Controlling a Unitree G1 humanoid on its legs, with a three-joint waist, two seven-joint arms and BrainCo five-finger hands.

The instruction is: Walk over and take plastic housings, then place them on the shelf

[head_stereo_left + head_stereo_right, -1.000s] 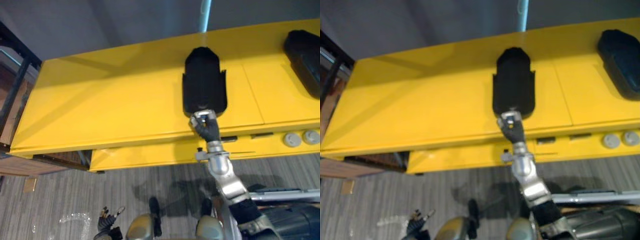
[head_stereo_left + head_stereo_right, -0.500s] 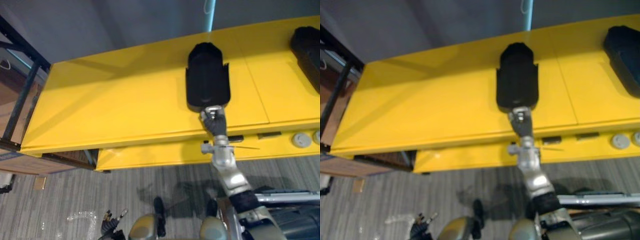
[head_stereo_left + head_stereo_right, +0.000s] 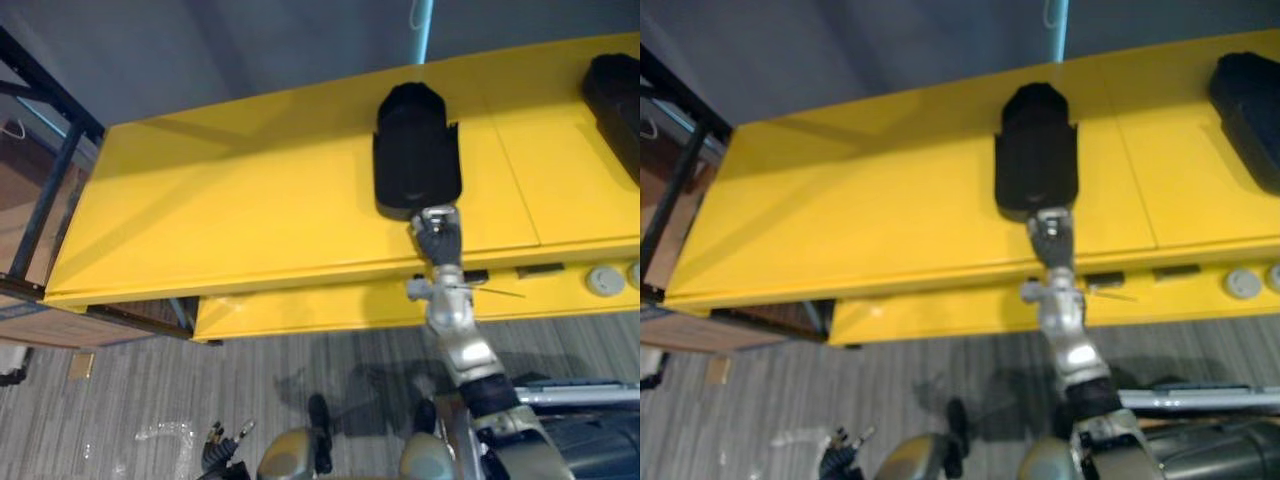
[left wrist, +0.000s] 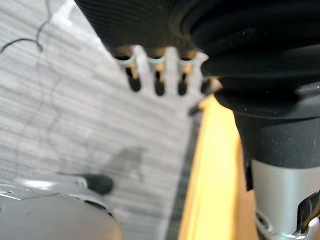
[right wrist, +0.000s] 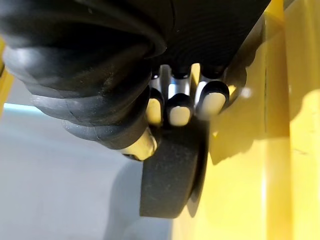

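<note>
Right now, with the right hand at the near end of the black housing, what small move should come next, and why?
Probably let go of that end to leave the housing on the table. The right hand has its fingers curled on the near end of the black plastic housing, which lies flat on the yellow table; the left hand hangs idle.

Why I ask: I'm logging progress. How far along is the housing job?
Done: the robot stands at the yellow top. In hand: the right robot hand grips the near end of a housing lying flat there; pick-up or set-down, I cannot tell. Left: a second housing lies further right, untouched, and the left robot hand hangs open near the floor.
</note>
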